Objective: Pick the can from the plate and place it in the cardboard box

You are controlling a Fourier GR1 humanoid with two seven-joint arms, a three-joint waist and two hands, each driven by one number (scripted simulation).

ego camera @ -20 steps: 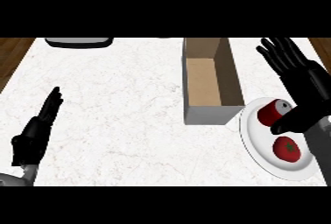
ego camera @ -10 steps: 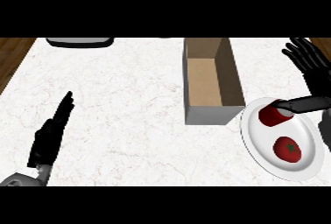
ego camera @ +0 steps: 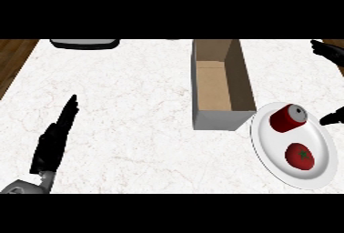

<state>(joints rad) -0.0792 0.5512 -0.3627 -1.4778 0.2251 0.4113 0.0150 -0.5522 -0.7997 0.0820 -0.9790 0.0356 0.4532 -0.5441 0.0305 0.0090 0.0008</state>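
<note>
L hand (ego camera: 53, 141), near-left of view: fingers straight, flat on edge, nothing in it. It rests on the counter (ego camera: 134, 113), well apart from all task items. Leave it parked.

R hand (ego camera: 331, 117): you only get bits at the right edge, a dark tip beside the plate and more fingers (ego camera: 326, 49) up top right. Can't tell how far open it is; it has nothing visibly in hold. Palm is off-frame.

Key relation: can (ego camera: 289, 118) lies on its side just left of that lower R tip, close but apart. Silver end faces up-right toward the hand, red body runs down-left. So long axis is diagonal, roughly pointing at the hand. I judge you need to come across the axis, not along it, or it may roll.

Can sits on the far-left part of the plate (ego camera: 321, 182). Tomato (ego camera: 300, 156) is nearer to you on the same plate, near the can but not touching. Keep fingers off it.

R hand is plainly the nearer one. Use it.

Cardboard box (ego camera: 218, 82) is left of the can and beyond it, open top, long axis running away from you. Its near wall is just beside the plate rim. Lift over that wall, then move left and away.

Far left edge: dark tray-like thing (ego camera: 84, 43), out of path. Counter btwn box and L hand gives open room.
</note>
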